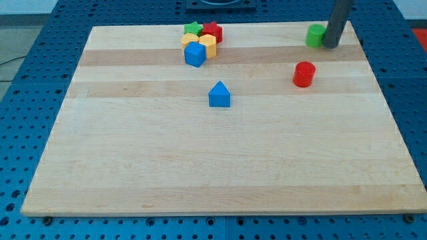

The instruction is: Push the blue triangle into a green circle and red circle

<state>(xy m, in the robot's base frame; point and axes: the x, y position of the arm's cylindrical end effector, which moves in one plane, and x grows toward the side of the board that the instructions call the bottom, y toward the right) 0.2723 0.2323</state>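
The blue triangle [219, 95] sits on the wooden board a little above the middle. The red circle [303, 74] stands to its right. The green circle [315, 35] is near the view's top right edge of the board. My tip [330, 46] is at the end of the dark rod, touching or right next to the green circle's right side, far from the blue triangle.
A cluster of blocks sits at the view's top centre: a green star [193, 29], a red block [213, 31], yellow blocks [207, 45] and a blue cube [195, 54]. The board [200, 167] lies on a blue perforated table.
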